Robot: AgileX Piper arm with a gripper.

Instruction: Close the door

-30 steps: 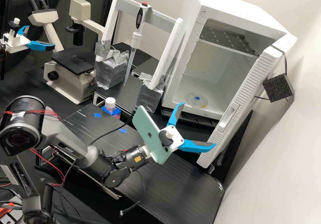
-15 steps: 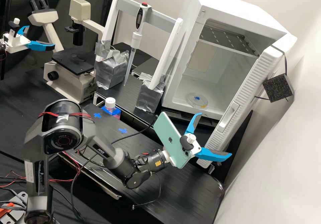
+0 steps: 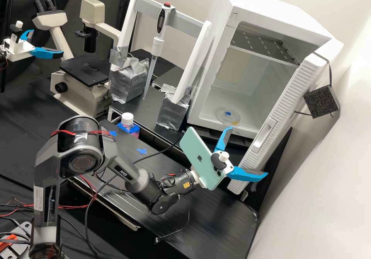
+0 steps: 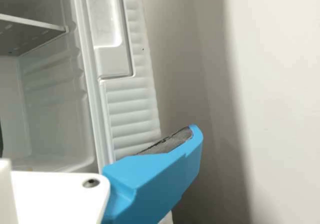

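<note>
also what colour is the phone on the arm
The phone has a mint green back, best seen in the high view.

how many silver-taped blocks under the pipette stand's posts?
2: one block under the post nearer the microscope, another block under the post nearer the white cabinet.

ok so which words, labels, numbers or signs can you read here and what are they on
Arm: maker's lettering, left unquoted
Phone: maker's logo, left unnamed
Bench: two blue crosses, no letters
Pale label and yellow label on the arm: too small to read
Door: no readable print
</note>
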